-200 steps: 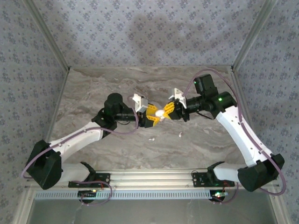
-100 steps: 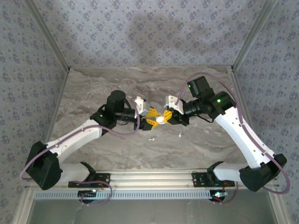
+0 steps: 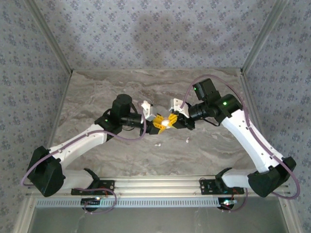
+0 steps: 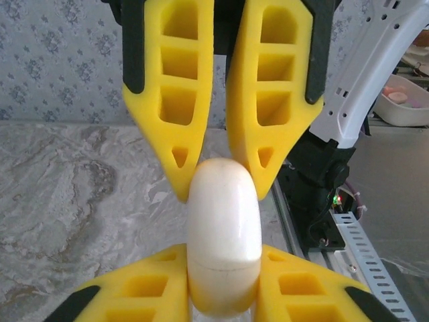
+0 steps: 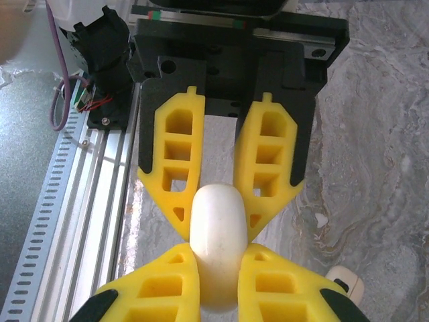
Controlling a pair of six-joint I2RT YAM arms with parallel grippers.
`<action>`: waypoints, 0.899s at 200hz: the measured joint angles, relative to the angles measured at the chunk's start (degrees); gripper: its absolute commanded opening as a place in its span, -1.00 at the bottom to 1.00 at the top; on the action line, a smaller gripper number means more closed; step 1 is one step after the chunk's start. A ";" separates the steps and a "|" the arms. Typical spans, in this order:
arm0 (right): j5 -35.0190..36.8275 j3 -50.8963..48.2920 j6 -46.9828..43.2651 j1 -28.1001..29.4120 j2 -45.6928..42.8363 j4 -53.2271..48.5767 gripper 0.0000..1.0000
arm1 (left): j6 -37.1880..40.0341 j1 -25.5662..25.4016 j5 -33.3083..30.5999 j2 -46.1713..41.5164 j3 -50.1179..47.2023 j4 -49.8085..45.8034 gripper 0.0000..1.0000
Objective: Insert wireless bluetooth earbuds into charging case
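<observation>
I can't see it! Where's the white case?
The case hangs over the table's middle in the top view, clamped between the left gripper and right gripper.

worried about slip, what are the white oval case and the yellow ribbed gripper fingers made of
White oval case: looks like hard plastic, smooth with a soft sheen and a thin seam. Yellow ribbed gripper fingers: probably matte plastic or rubber, hollow-celled; softness unclear.

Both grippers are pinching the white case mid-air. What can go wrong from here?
1. The smooth white egg-shaped charging case is held only by the yellow fingertips of the left gripper and right gripper, above the marble table. It may squirt out and drop.
2. Its seam looks closed, so prying it open could twist it loose.
3. The tiny white earbuds lie loose on the table nearby, and a falling case could scatter them.
</observation>
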 measured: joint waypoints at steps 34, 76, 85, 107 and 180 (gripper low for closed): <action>0.07 -0.48 1.99 -0.13 -0.02 1.03 -0.24 | 0.02 -0.07 -0.11 0.00 0.00 0.11 -0.61; -0.74 -3.82 5.62 -1.95 -0.28 5.16 -0.19 | 0.02 -0.11 -1.90 0.02 0.00 -0.17 -0.62; -1.46 -4.24 6.49 -2.71 -0.39 5.90 -0.19 | 0.02 -0.11 -2.54 0.02 0.00 -0.09 -0.62; -3.98 -5.97 9.88 -5.40 -1.55 9.40 -0.18 | 0.02 -0.02 -3.63 0.02 0.00 -0.13 -0.63; -5.77 -11.45 16.59 -10.14 -4.17 19.85 -0.13 | 0.20 -0.39 -3.13 -0.13 -0.39 0.55 -0.64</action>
